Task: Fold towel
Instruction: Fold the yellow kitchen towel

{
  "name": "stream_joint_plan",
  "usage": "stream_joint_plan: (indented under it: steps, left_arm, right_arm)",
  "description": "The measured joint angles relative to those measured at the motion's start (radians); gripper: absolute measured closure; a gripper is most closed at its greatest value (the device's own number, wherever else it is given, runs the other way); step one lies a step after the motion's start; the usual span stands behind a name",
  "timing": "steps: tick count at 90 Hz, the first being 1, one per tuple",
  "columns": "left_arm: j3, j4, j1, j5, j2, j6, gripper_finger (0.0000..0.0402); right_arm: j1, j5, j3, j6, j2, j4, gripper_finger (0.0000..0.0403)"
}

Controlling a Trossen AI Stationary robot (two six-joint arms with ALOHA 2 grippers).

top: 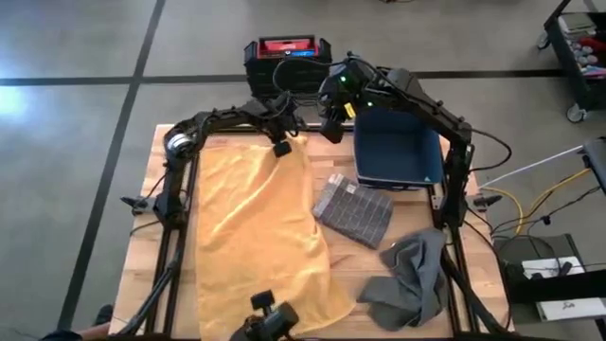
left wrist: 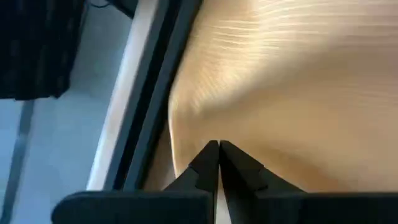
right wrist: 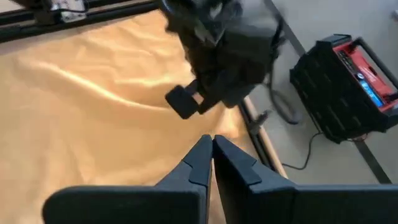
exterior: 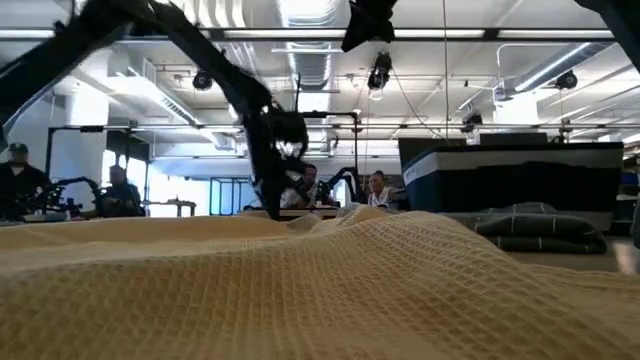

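You have two matte black jointed arms of slim tubular links, black cables looping beside them. The left tool [left wrist: 218,163] has two tapered, wedge-shaped black fingers on a flat black crossbar; the right tool [right wrist: 211,158] looks the same. A green light glows on the right arm's wrist.

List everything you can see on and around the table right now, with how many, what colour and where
Towel: one, yellow, spread over the table's left half.
Folded cloth: one, grey checked, mid-table, right of the towel.
Crumpled cloth: one, dark grey, near right corner.
Bin: one, dark blue, far right of the table.
Case: one, black with red top, on the floor beyond the table.
Table: one, light wood.
People: several, seated in the room behind; low view.
Left gripper: shut, at the towel's far edge.
Right gripper: shut, above the towel's far right corner.
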Motion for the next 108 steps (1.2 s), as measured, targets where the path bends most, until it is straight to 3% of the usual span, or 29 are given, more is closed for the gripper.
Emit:
stream_joint_plan:
  steps: [10,25,49,65,77,89,99,108]
  left_arm:
    - [-0.085,-0.067,-0.072,0.012,-0.176,-0.085,0.0402]
    - [-0.331,-0.068,-0.257,0.004,-0.482,-0.230,0.0402]
    - [-0.700,-0.060,-0.780,-0.115,-0.854,-0.662,0.0402]
    - [-0.834,0.057,-1.229,-0.259,-0.920,-0.990,0.0402]
    - [-0.897,0.275,-1.452,-0.379,-0.911,-0.990,0.0402]
    - [-0.924,0.436,-1.525,-0.421,-0.900,-0.983,0.0390]
    - [-0.905,0.462,-1.520,-0.321,-0.876,-1.031,0.0353]
    - [-0.852,0.462,-1.523,-0.223,-0.832,-1.040,0.0301]
  right_arm:
    - [0.052,0.000,-0.029,-0.002,-0.001,0.003,0.0401]
    - [0.181,0.002,-0.154,0.019,-0.001,-0.007,0.0401]
    - [0.470,0.125,-0.488,0.049,0.000,0.176,0.0401]
    - [0.663,0.131,-0.651,0.050,0.007,0.364,0.0401]
    - [0.764,0.125,-0.712,0.057,0.009,0.446,0.0401]
    - [0.827,0.133,-0.735,0.087,0.009,0.538,0.0401]
    - [0.863,0.129,-0.729,0.175,0.008,0.591,0.0391]
    - [0.894,0.134,-0.720,0.261,0.008,0.584,0.0357]
